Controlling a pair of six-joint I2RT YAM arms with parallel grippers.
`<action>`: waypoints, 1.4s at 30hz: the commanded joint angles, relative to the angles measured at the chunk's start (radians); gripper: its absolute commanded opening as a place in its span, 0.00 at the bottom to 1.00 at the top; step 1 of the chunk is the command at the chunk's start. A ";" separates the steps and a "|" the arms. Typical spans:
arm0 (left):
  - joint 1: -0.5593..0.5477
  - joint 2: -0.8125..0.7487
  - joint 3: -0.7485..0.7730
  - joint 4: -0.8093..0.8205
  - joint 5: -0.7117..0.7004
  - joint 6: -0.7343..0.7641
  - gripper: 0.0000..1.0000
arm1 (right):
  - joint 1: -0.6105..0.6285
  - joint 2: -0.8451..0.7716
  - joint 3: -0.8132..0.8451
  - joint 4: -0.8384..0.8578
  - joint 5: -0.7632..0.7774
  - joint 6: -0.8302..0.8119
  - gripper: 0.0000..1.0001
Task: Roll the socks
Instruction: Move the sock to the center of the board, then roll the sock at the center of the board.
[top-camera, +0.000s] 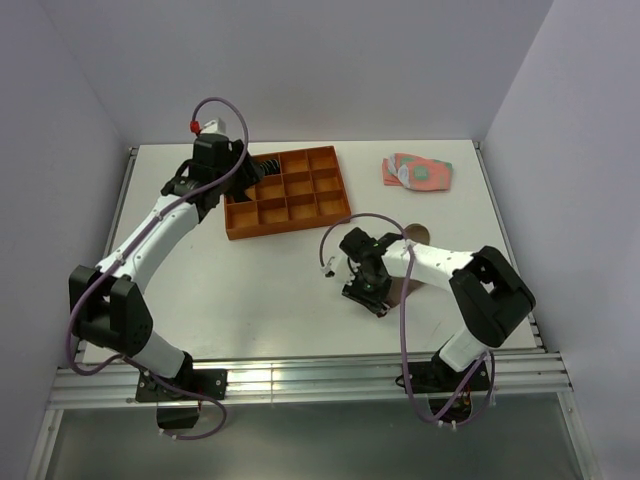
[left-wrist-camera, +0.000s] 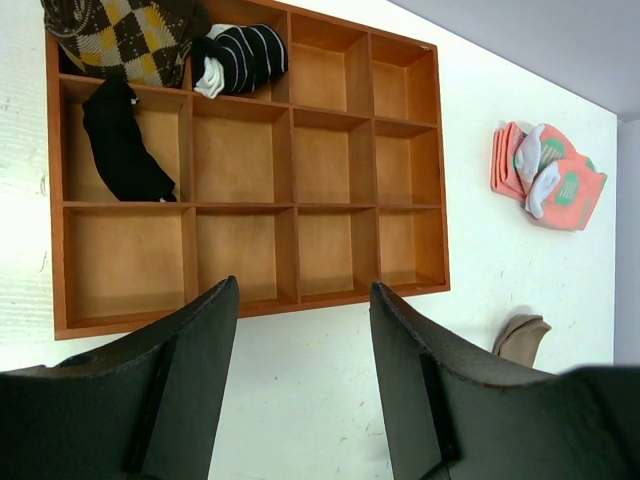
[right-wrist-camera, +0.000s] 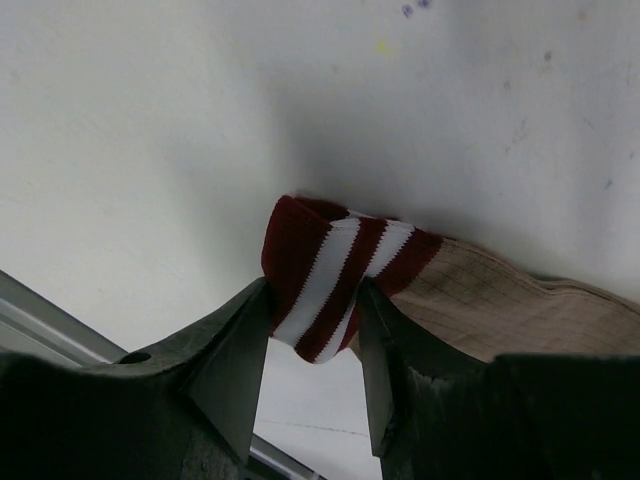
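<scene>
My right gripper (right-wrist-camera: 313, 300) is closing on the maroon-and-white striped cuff (right-wrist-camera: 335, 270) of the tan-brown sock (right-wrist-camera: 500, 305), low over the table. In the top view this gripper (top-camera: 365, 292) is at centre right, and the sock's toe end (top-camera: 415, 232) shows behind the arm. The short black sock with white stripes (left-wrist-camera: 245, 58) lies rolled in a top compartment of the orange tray (left-wrist-camera: 300, 300). My left gripper (left-wrist-camera: 303, 290) is open and empty, above the tray's near edge; in the top view it (top-camera: 240, 172) is at the tray's left end.
A brown checkered rolled sock (left-wrist-camera: 120, 35) and a plain black sock (left-wrist-camera: 125, 150) lie in the tray's left compartments. Flat pink-and-green socks (top-camera: 417, 171) lie at the back right. The table's metal front rail (top-camera: 300, 380) runs by the arm bases.
</scene>
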 joint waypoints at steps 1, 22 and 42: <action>-0.004 -0.068 -0.003 0.025 0.000 -0.003 0.61 | 0.048 0.044 0.024 0.048 -0.076 -0.015 0.46; 0.033 -0.270 -0.138 0.013 -0.011 -0.012 0.62 | 0.381 0.119 0.150 0.017 -0.156 -0.069 0.40; -0.194 -0.356 -0.457 0.309 0.080 -0.032 0.55 | -0.064 0.311 0.366 -0.414 -0.710 -0.350 0.40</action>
